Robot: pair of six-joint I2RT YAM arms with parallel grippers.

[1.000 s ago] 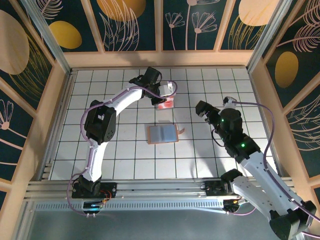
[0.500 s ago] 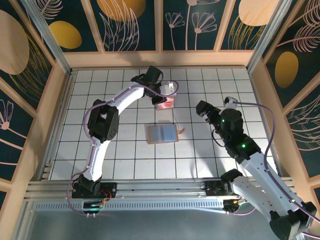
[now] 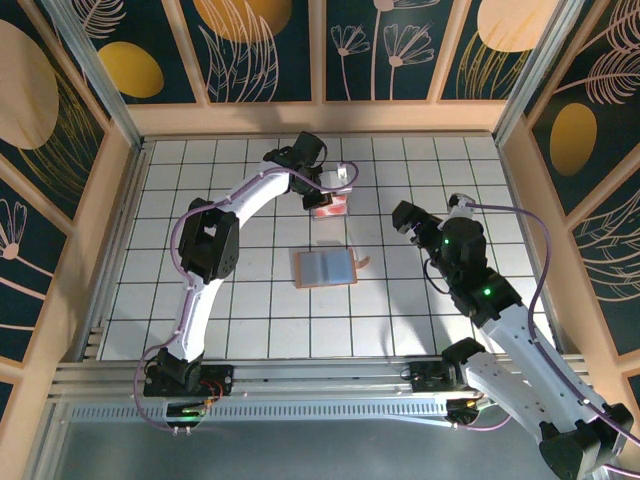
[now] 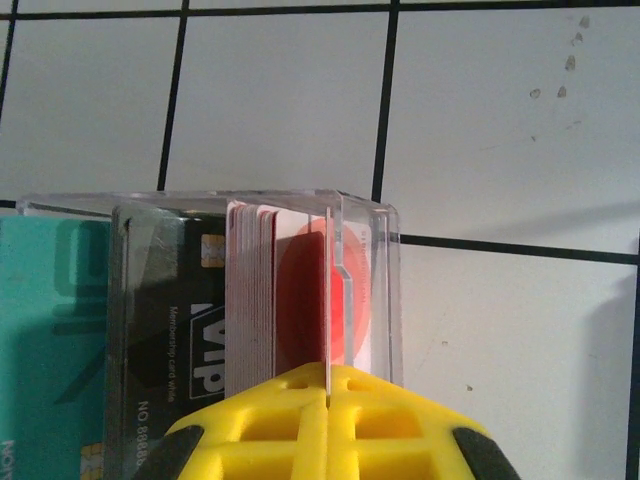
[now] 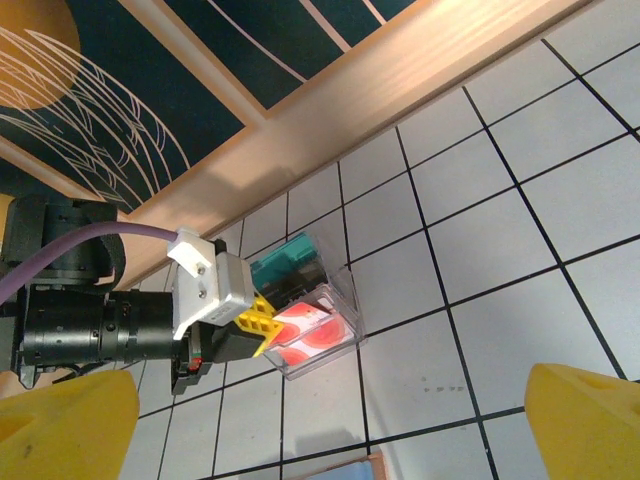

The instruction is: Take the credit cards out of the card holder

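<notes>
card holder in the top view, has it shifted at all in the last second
No. The card holder lies open on the same squares of the table grid as in the earlier pictures, its strap tab pointing right.

Bright even light, soft shadows, sharp top view, yellow fingers blurred up close

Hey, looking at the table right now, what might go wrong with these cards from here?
The left claw is shut on the clear plastic case, with red-circle cards, a teal card and a black card inside it; letting go may drop it or scatter them. The card holder lies open mid-table with nothing holding it; the open right claw hovers apart from it, so any later tug might drag it.
</notes>
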